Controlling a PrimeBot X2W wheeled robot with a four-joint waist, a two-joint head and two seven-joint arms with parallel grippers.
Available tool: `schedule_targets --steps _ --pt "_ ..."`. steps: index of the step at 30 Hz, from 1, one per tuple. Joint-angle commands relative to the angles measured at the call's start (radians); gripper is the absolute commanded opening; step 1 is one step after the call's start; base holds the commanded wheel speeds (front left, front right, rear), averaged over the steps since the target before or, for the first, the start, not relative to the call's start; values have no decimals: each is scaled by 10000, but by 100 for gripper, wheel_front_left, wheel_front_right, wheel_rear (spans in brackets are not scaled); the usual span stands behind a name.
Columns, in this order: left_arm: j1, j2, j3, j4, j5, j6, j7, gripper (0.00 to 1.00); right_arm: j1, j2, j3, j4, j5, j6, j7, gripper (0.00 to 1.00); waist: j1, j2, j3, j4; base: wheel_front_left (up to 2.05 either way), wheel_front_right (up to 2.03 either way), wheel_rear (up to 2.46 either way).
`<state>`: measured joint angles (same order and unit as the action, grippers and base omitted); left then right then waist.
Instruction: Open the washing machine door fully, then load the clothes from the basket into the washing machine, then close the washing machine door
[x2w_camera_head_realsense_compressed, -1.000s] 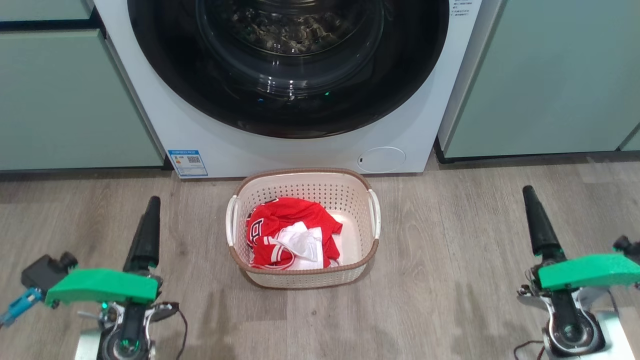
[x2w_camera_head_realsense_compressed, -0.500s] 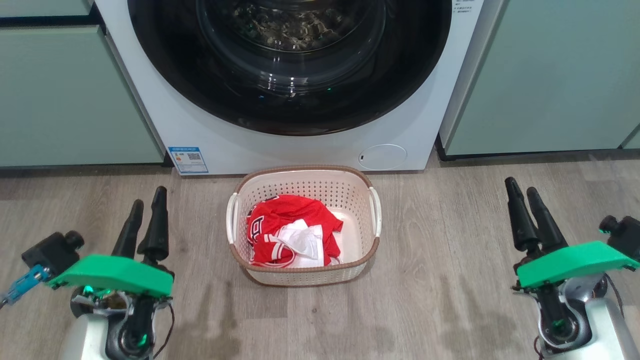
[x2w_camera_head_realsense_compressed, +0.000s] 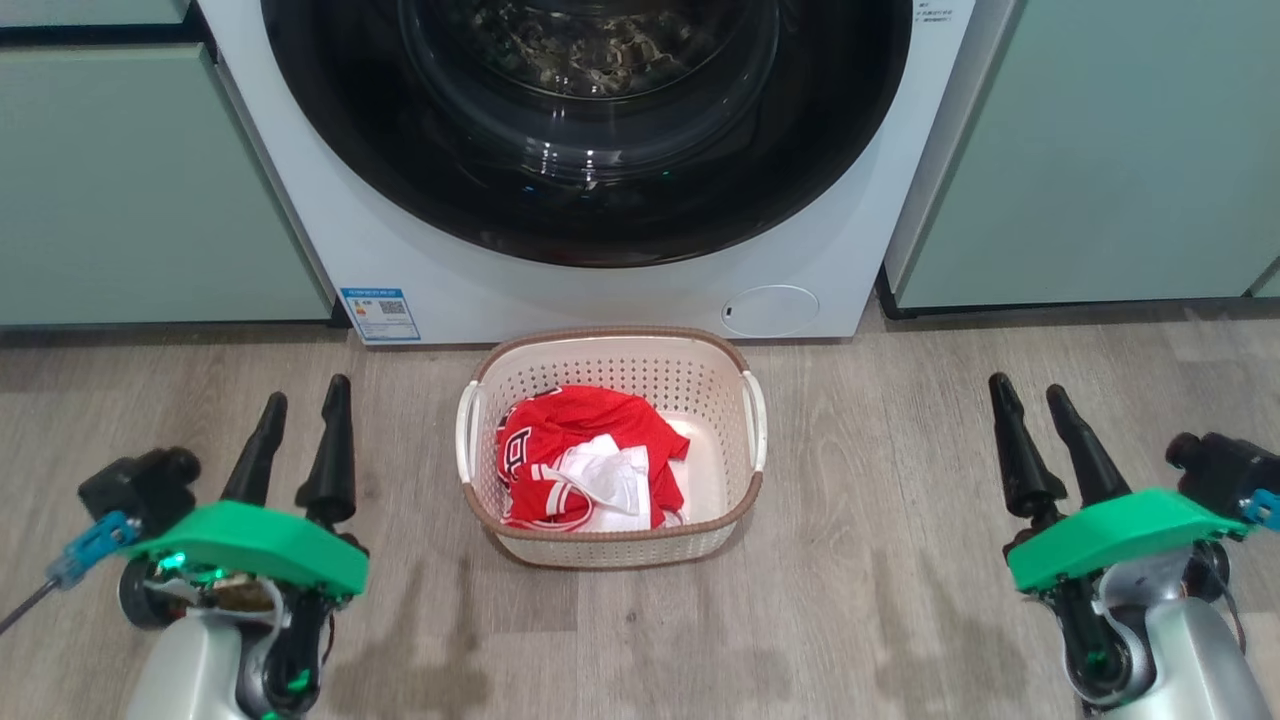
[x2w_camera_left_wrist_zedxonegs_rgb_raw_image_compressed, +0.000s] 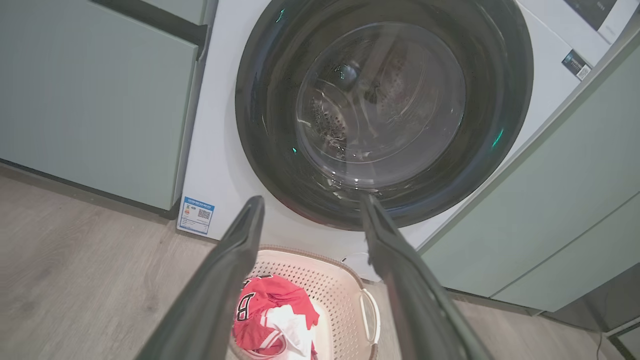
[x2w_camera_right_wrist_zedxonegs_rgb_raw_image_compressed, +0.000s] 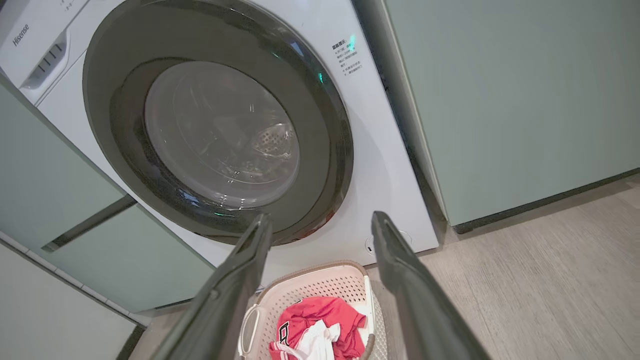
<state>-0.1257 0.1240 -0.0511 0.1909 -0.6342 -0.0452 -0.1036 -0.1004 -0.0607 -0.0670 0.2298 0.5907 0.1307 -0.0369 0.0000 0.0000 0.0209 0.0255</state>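
Observation:
The white washing machine (x2w_camera_head_realsense_compressed: 620, 290) stands ahead with its round black door (x2w_camera_head_realsense_compressed: 590, 200) shut flat against the front; the door (x2w_camera_left_wrist_zedxonegs_rgb_raw_image_compressed: 385, 110) and its glass bowl (x2w_camera_right_wrist_zedxonegs_rgb_raw_image_compressed: 220, 135) fill both wrist views. On the floor before it sits the cream basket (x2w_camera_head_realsense_compressed: 610, 545), holding the red and white clothes (x2w_camera_head_realsense_compressed: 585, 460), which also show as clothes (x2w_camera_left_wrist_zedxonegs_rgb_raw_image_compressed: 272, 320) and clothes (x2w_camera_right_wrist_zedxonegs_rgb_raw_image_compressed: 320, 330) below the fingers. My left gripper (x2w_camera_head_realsense_compressed: 305, 395) is open at the lower left, clear of the basket. My right gripper (x2w_camera_head_realsense_compressed: 1030, 395) is open at the lower right, with nothing between its fingers.
Pale green cabinets (x2w_camera_head_realsense_compressed: 150, 190) flank the washer on the left and further cabinets (x2w_camera_head_realsense_compressed: 1100, 160) on the right. Grey wood-look floor (x2w_camera_head_realsense_compressed: 870, 450) spreads around the basket. A blue energy sticker (x2w_camera_head_realsense_compressed: 378, 313) and a round filter cover (x2w_camera_head_realsense_compressed: 770, 309) sit low on the washer front.
Both grippers have turned so their two fingers now show spread apart, and each has drawn slightly inward. The head camera has shifted a little, moving the whole scene.

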Motion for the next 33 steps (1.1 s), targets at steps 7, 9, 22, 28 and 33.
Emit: schedule_targets --steps 7,9,22,28,33 --pt "-622 309 5 -102 1048 270 -312 100 -641 56 99 -230 -1202 1 -374 100 0 0 -30 13 0 0 0" --pt "-616 321 -38 22 1357 338 -400 100 -629 75 127 -215 -1626 1 -470 100 0 0 -48 16 0 0 0" --pt "-706 407 -185 347 2679 652 -751 100 -591 107 327 -311 -3213 1 -707 100 0 0 -115 52 0 0 0" --pt "-777 426 -199 470 3241 792 -926 100 -532 110 464 -450 -3764 1 -756 100 0 0 -139 74 0 0 0" --pt "-827 467 -234 539 3762 930 -1072 100 -494 109 504 -508 -4245 0 -794 100 0 0 -152 82 0 0 0"
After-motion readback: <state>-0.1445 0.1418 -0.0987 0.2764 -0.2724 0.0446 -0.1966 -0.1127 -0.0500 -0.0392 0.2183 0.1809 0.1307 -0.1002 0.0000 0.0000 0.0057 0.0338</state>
